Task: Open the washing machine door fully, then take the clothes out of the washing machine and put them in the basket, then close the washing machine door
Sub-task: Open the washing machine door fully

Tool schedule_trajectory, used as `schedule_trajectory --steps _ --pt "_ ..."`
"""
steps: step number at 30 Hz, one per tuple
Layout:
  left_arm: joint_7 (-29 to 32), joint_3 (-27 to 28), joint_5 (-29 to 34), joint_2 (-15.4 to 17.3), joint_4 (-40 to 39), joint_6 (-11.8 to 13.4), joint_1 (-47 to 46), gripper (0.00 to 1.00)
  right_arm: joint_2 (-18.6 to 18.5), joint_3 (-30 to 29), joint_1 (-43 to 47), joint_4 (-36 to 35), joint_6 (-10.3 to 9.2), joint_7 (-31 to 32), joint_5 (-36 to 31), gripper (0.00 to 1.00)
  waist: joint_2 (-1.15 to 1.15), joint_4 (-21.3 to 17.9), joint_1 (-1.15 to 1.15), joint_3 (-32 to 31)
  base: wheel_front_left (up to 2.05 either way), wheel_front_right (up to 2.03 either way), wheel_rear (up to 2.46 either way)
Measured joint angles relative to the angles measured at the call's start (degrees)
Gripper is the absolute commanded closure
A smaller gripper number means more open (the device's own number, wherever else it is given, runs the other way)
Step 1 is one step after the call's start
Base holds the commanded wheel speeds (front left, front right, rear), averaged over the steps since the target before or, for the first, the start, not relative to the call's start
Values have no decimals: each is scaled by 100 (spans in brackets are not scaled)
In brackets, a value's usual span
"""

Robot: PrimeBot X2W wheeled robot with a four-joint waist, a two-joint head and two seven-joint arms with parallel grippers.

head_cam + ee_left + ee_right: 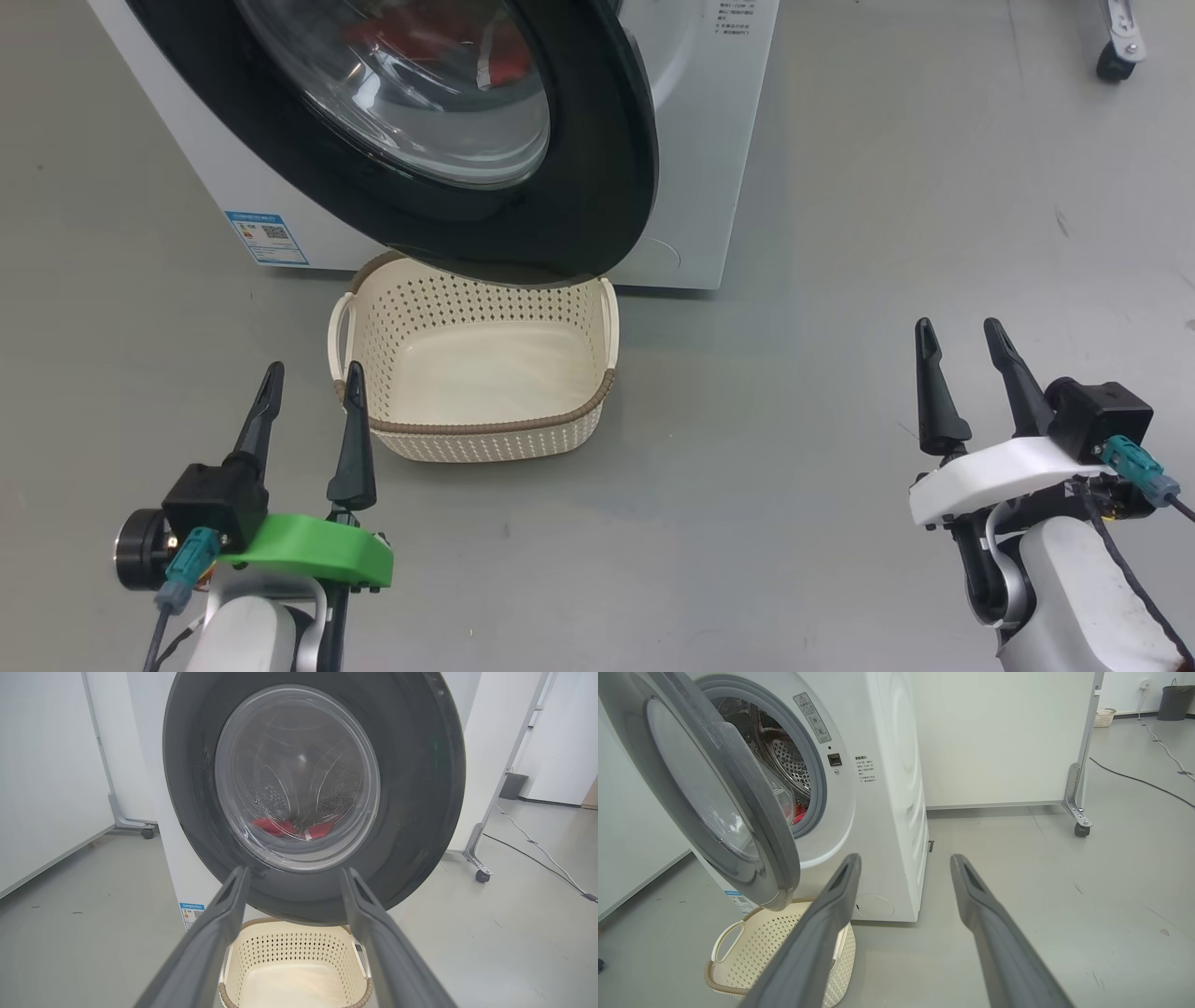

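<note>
Left tool (314, 371) and right tool (958, 327) gape empty; the basket (485, 429) sits under the ajar washing machine door (597, 187).

door (597, 159): black-rimmed, ajar
clothes (268, 825): red, inside washing machine (695, 121)
basket (485, 429): cream, empty, on floor beneath door's edge

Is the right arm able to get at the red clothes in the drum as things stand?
Probably not yet. The washing machine door stands only partly open across the opening, leaving a narrow gap where the clothes show. The right gripper, open, would likely need the door swung wider.
</note>
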Motion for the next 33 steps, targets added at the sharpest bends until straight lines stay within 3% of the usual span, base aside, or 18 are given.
schedule_trajectory --steps 33 --pt "0 -1 -2 1 3 -4 16 0 142 -244 209 -372 15 -1 -193 0 0 72 0 6 0 0 0"
